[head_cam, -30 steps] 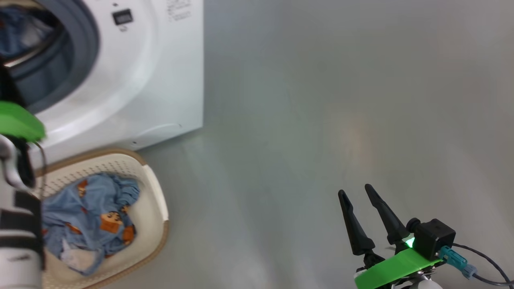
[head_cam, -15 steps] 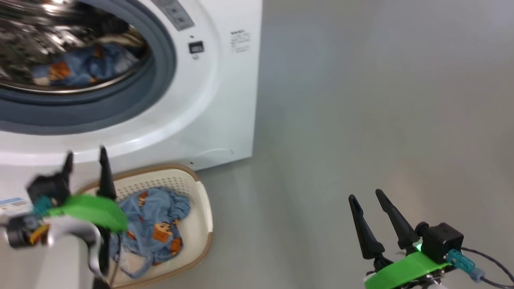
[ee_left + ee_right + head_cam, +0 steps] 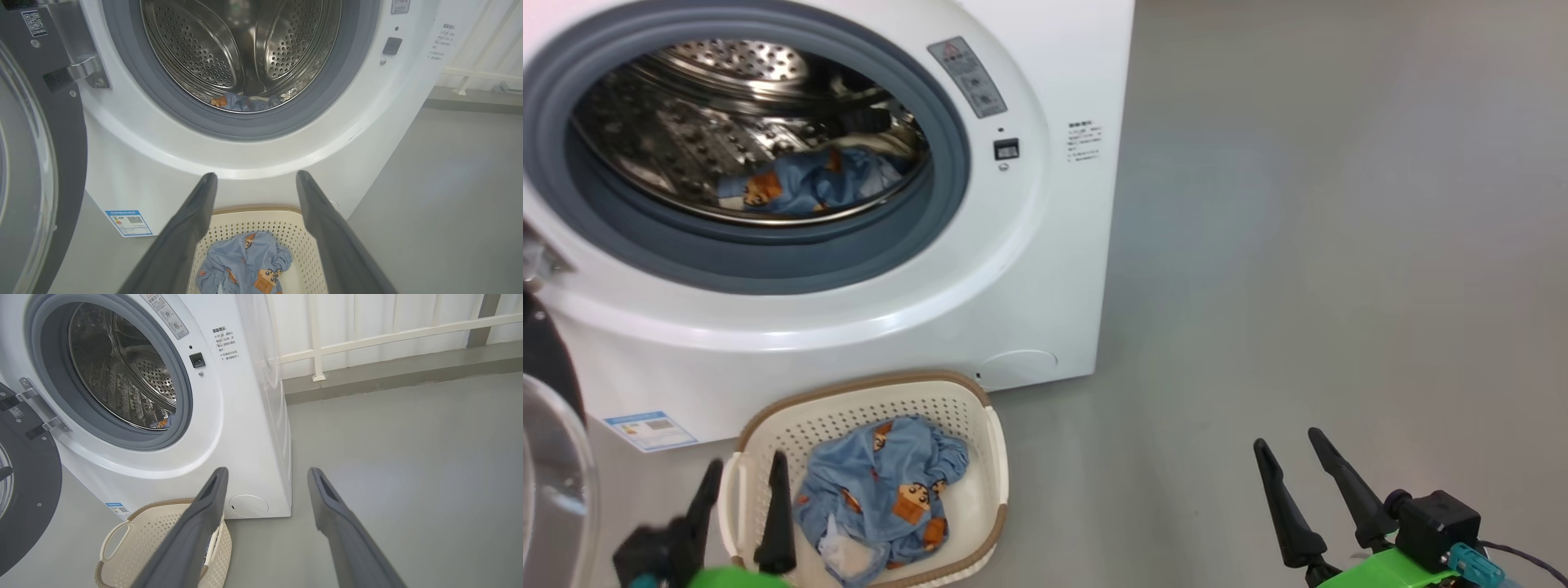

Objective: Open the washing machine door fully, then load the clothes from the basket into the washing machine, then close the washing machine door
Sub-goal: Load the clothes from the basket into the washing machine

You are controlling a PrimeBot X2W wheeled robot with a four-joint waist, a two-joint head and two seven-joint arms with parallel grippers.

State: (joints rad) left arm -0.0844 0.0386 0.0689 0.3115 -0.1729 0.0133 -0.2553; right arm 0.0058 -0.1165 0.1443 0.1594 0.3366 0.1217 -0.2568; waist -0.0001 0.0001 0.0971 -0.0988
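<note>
The white washer [image 3: 1029,269] stands with its door [image 3: 30,486] swung wide open to the left, showing its black rim and glass. One blue cartoon-print garment [image 3: 809,184] lies at the bottom of the steel drum [image 3: 686,122]. The cream basket [image 3: 992,457] sits on the floor [image 3: 1298,286] just in front, holding crumpled blue clothes [image 3: 882,490].

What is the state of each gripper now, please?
Left gripper: open, holding nothing.
Right gripper: open, holding nothing.

You have a grey floor [image 3: 1298,286] underfoot; at its far edge, a white railing [image 3: 315,343] stands on a grey ledge [image 3: 408,371].
</note>
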